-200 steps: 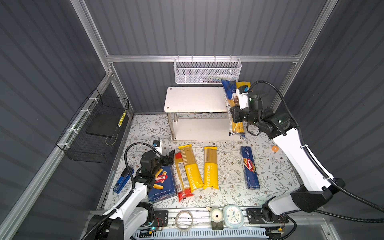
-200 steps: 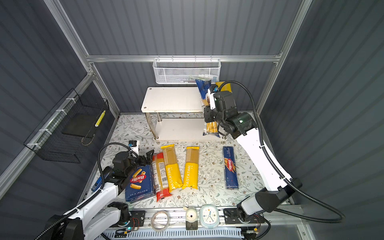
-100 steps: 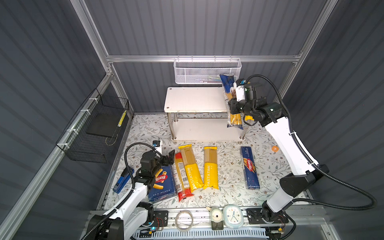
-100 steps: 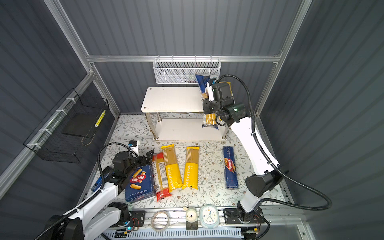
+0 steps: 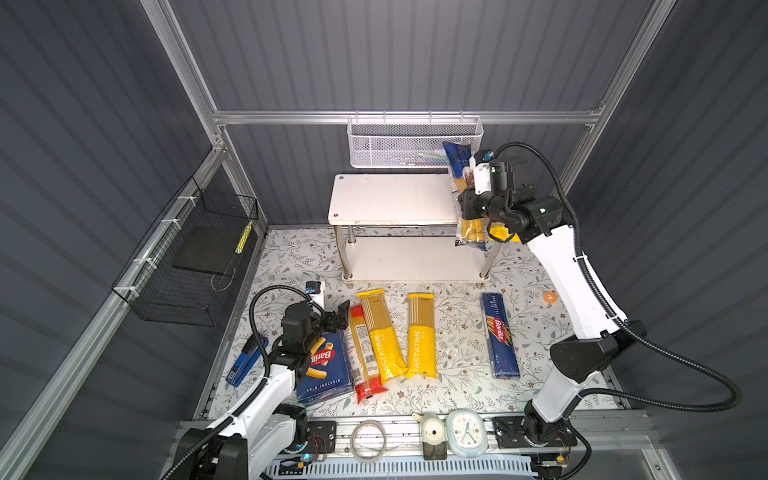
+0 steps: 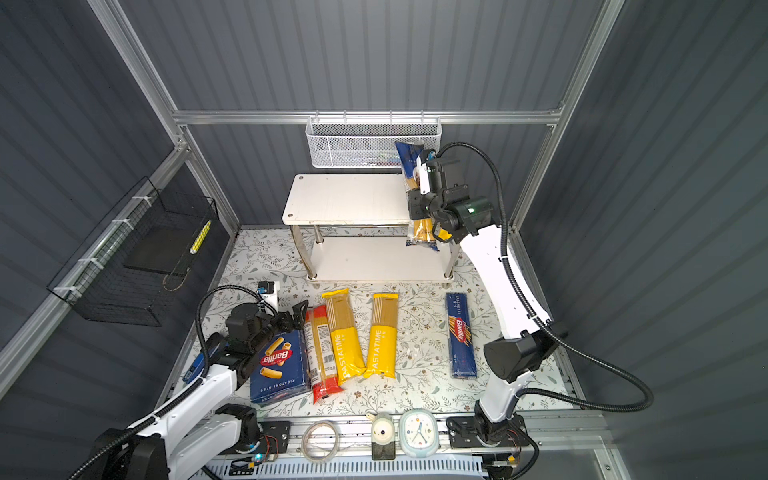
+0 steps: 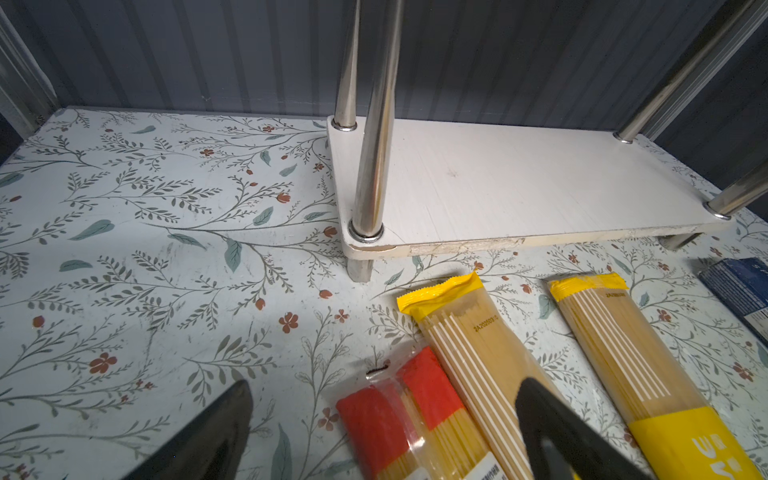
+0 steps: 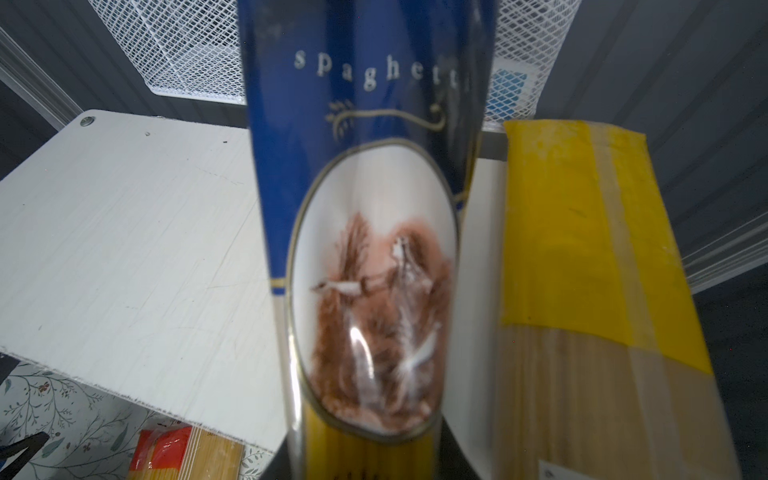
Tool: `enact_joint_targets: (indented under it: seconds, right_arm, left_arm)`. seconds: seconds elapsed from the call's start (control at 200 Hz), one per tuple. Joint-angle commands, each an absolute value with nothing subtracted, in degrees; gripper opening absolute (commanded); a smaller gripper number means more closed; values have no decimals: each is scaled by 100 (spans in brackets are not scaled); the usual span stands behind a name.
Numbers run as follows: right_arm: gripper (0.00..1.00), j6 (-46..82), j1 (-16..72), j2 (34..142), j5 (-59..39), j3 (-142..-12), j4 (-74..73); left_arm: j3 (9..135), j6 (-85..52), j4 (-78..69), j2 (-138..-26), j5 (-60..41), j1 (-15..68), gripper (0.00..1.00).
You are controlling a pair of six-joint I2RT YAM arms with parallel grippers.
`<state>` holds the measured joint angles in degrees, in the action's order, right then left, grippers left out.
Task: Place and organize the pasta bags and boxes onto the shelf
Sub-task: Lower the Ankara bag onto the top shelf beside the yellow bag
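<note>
Right gripper [image 5: 467, 206] clamped on the dark-blue spaghetti bag [image 8: 365, 124], held aloft over the right end of the top board of the shelf [image 5: 386, 199], just beside the yellow-ended bag [image 8: 582, 249] lying at that edge. Lower it flat, parallel to its neighbour, near end inside the board's front edge, then release. Left gripper [image 5: 338, 318] wide, idle. Since a second ago: bag carried inward from beyond the right edge.

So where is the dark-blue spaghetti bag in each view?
In a top view: dark-blue spaghetti bag over the shelf, right end.
In a top view: the bag, same place.
Left wrist: not in it.
Right wrist: fills the middle.
Shared landmark: the shelf, in all four.
</note>
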<state>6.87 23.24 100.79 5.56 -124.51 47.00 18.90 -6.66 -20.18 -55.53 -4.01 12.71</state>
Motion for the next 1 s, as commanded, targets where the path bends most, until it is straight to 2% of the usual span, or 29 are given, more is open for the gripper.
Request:
enact_joint_targets:
  seconds: [0.0, 0.32, 0.63, 0.855, 0.996]
  right_arm:
    - [18, 709, 2243, 10130, 581, -12775, 4184]
    - [25, 870, 2146, 10351, 470, -12886, 4238]
    - [38, 1067, 2070, 10401, 344, -12754, 4124]
    - [39, 1185, 2063, 10367, 239, -12652, 4025]
    - [46, 1174, 2052, 10258, 175, -12665, 4007]
  left_arm:
    - [1929, -712, -1951, -5543, -343, 1292, 100]
    - [1881, -725, -1961, -5458, -317, 1292, 100]
    - [1842, -730, -1933, -5370, -311, 1292, 99]
    - [1869, -739, -1919, -5409, -299, 1292, 100]
    - [1872, -739, -1918, -5418, -308, 1292, 100]
